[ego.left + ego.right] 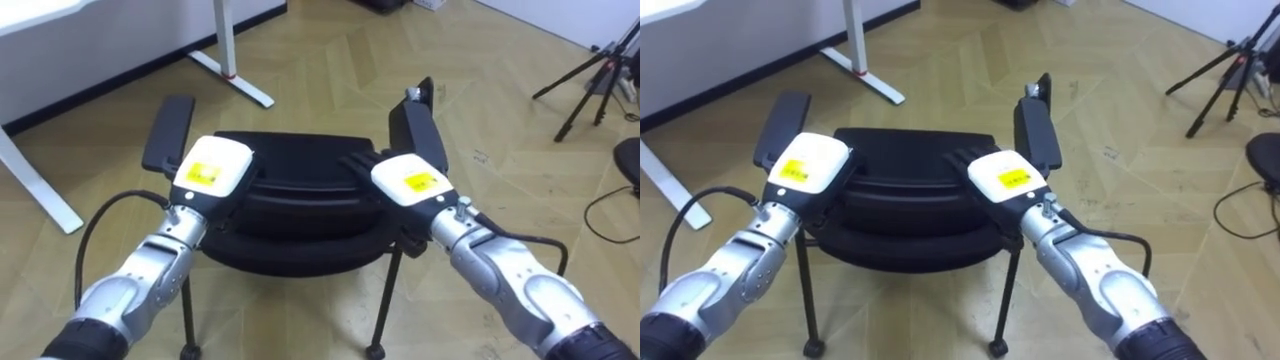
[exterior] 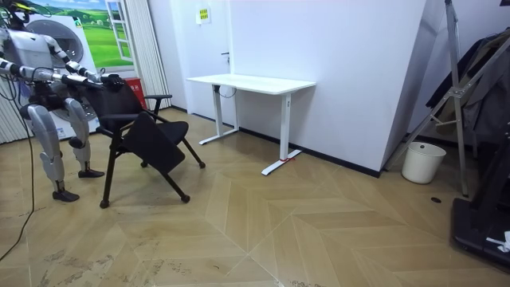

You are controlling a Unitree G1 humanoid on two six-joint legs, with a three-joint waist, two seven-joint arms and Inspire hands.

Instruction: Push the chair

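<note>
The left robot hand (image 1: 212, 170) and the right robot hand (image 1: 412, 183) lie nearest the head camera, the left resting on the top edge of the black chair (image 1: 290, 150) and the right still moving there, one toward each end of its backrest (image 1: 290, 205) and just inside the armrests (image 1: 168, 132). Set apart like that, they would likely drive the chair straight rather than swing it round. The backs of both hands face up and the fingers run over the dark backrest, the right hand's open, though it cannot be told whether the left hand's curl round it or lie flat. In the room view the robot stands at the room view's left, directly behind the chair, arms stretched forward to it. The chair stands on the wooden floor (image 2: 263, 223), its seat turned toward the white table (image 2: 251, 82), well apart from it. By that gap the push looks to be at an early stage
</note>
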